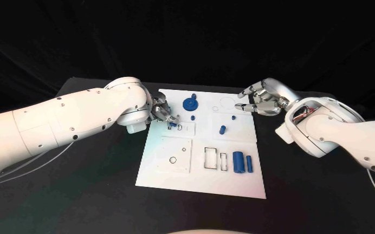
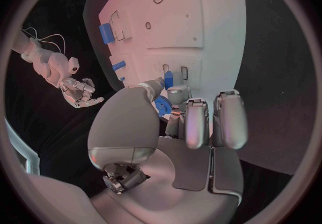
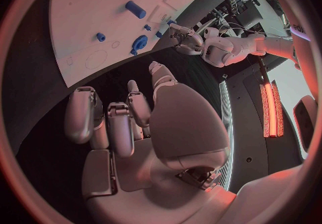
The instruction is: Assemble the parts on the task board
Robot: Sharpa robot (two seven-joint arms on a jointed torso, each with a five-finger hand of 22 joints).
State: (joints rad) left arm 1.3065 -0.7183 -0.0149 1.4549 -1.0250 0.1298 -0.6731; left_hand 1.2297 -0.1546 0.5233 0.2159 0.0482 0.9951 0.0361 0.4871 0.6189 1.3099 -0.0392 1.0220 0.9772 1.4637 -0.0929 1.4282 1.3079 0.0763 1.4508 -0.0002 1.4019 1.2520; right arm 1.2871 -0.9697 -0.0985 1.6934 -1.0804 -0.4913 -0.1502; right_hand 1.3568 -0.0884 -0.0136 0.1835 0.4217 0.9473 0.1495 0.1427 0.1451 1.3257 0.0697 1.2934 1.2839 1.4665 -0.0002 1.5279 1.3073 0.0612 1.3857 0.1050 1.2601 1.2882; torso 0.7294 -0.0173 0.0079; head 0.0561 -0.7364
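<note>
Left silver hand (image 1: 162, 110) at the white rectangular task board's (image 1: 176, 177) left edge pinches a small blue peg part (image 2: 168, 80) over its slots. Right silver hand (image 1: 262, 100) hovers near the far right corner, fingers loosely curled, holding nothing.

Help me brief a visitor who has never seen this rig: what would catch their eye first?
The white task board in the middle of the black table, dotted with small blue parts. The left hand reaches onto the board's left edge, pinching a small blue part. The right hand hovers over the board's far right corner, holding nothing.
</note>
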